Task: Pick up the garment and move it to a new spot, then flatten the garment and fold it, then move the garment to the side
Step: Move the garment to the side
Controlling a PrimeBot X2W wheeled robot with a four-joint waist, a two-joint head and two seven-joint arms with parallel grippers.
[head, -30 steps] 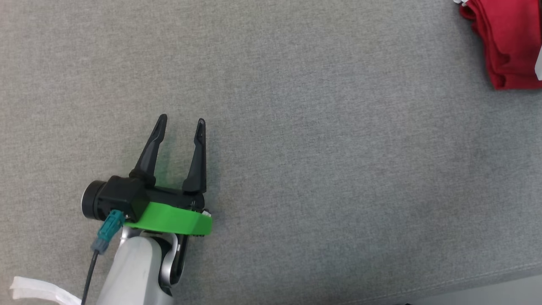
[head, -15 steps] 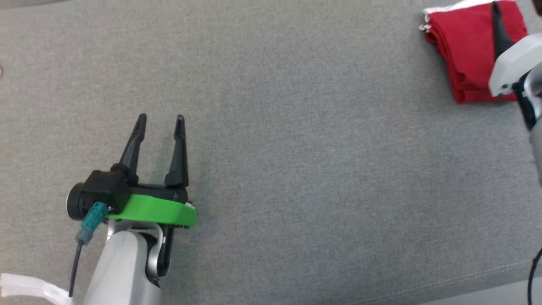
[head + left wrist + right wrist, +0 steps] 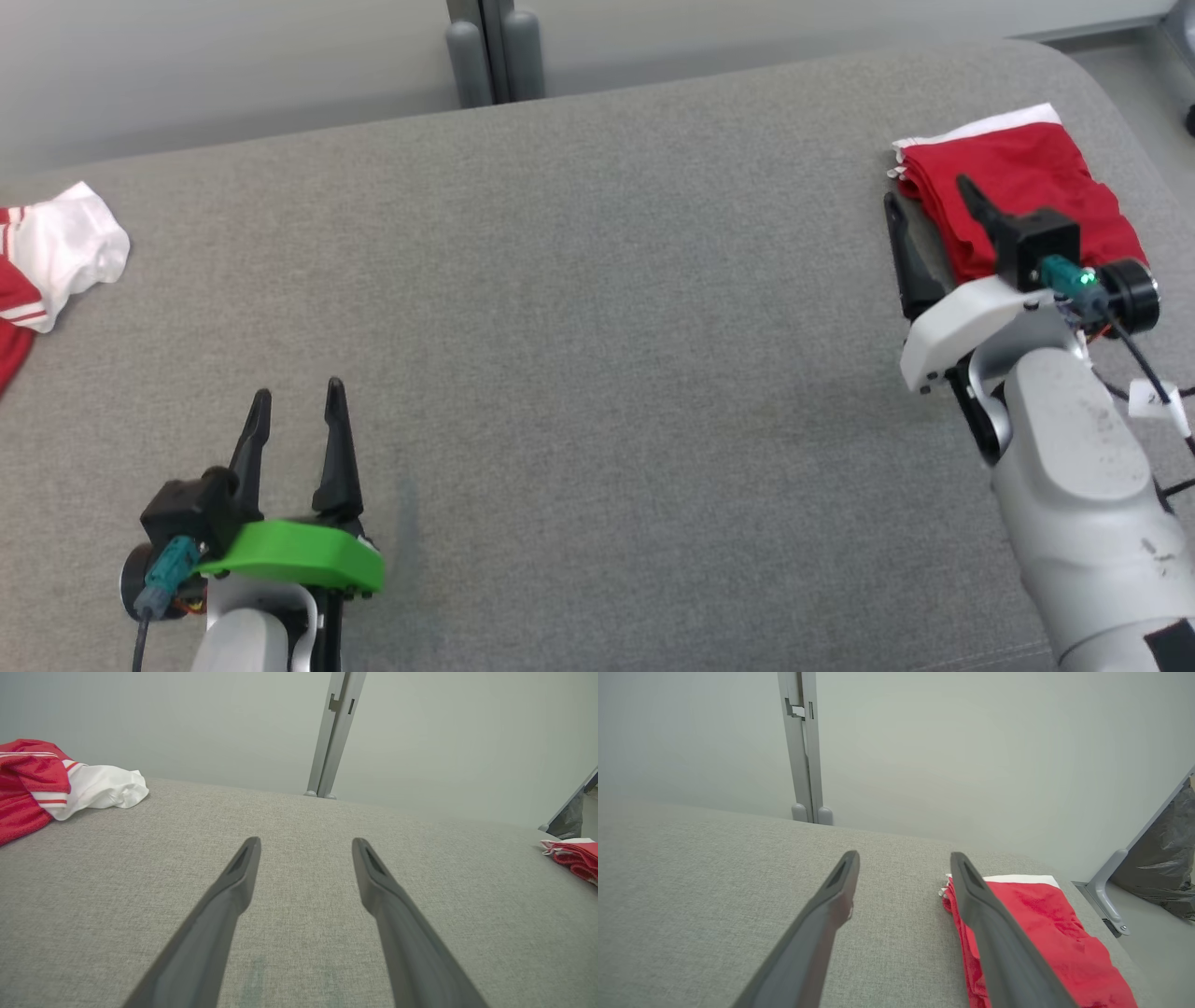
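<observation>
A folded red garment [image 3: 1027, 168] with a white edge lies at the far right of the grey cushioned surface [image 3: 597, 327]. My right gripper [image 3: 926, 191] is open at the garment's left edge, one finger over the red cloth and the other over bare grey fabric. In the right wrist view the right gripper [image 3: 905, 855] holds nothing, with the garment [image 3: 1041, 924] beside its right finger. My left gripper [image 3: 298, 390] is open and empty over the surface at the lower left; the left wrist view shows the left gripper [image 3: 306, 841] wide apart.
A crumpled red and white garment [image 3: 56, 252] lies at the far left edge, also visible as that heap [image 3: 42, 784]. A grey post [image 3: 495, 47] stands behind the surface's far edge. A black bag [image 3: 1162, 868] sits off the right end.
The head camera has tilted up, so the far edge and the left heap now show. My right arm has come into view beside the folded garment. Both grippers stay open.
</observation>
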